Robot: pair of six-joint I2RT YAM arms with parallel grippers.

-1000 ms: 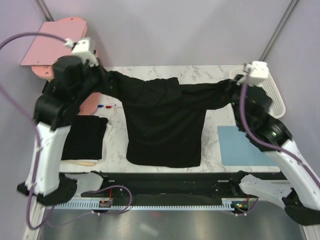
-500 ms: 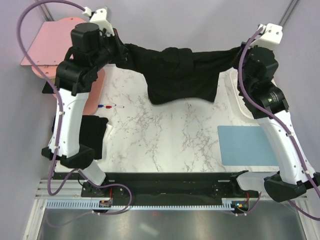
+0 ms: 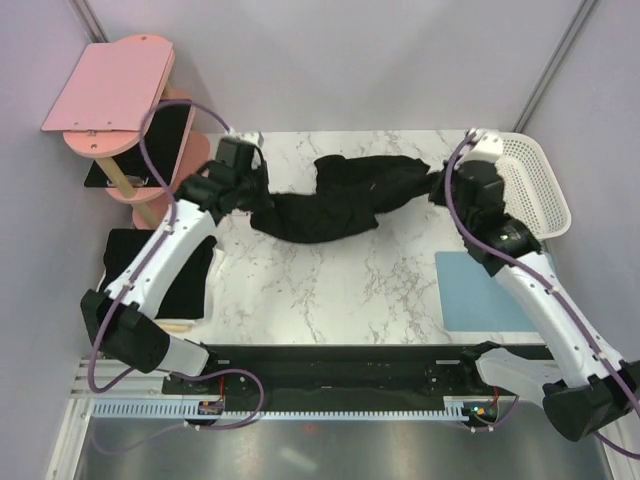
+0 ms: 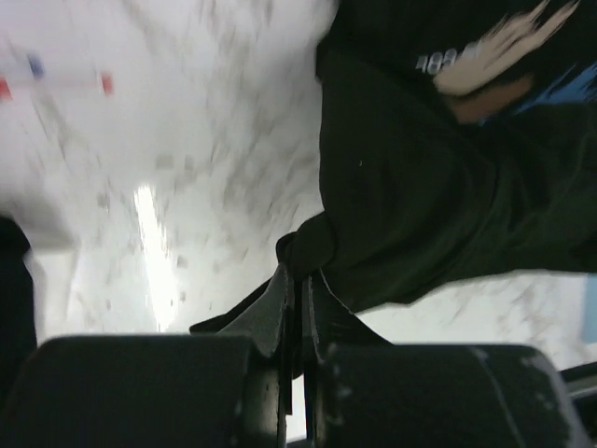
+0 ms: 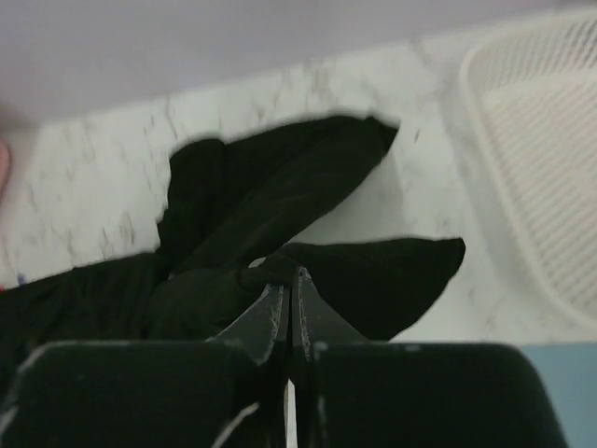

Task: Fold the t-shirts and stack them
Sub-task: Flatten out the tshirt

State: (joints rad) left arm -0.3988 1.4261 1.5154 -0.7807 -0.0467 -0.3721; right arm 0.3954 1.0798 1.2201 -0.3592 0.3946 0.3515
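Two hands: both are clenched, and each pinches a small fold at one end of the same black t-shirt.
Left hand (image 3: 250,192): its fingers are pressed together on a nub of cloth at the garment's left end. In the wrist view the left hand (image 4: 298,275) has the cloth running away from its tips, forward and to the right.
Right hand (image 3: 443,190): it is clamped on a twisted corner at the right end. From its own camera the right hand (image 5: 290,276) has the cloth spreading ahead and to the left, with one flap lying off to the right.
T-shirt (image 3: 335,200): it hangs bunched over the far half of the desk (image 3: 330,290), strung between the two grips and sagging toward the near side at its middle.
Long axis: it runs left to right across the desk, with the right end a little farther back than the left.
Print (image 4: 504,42): blurred pale streaks and small white text show on a fold beyond the left grip, so at least part of the chest side faces up there.
Nearer arm: neither, since each hand holds its own end and the bulk lies between them, slightly toward the left.
Folded t-shirt (image 3: 160,275): a dark flat piece lies at the desk's left edge beside the left arm, well apart from the bunched one.
Other things: a white basket (image 3: 540,190) stands just beyond the right hand, and a light blue mat (image 3: 480,290) lies near the right arm.
Next move, as a judgement: the cloth looks too crumpled to fold, so the two ends likely need drawing apart along that left-to-right line to spread it.
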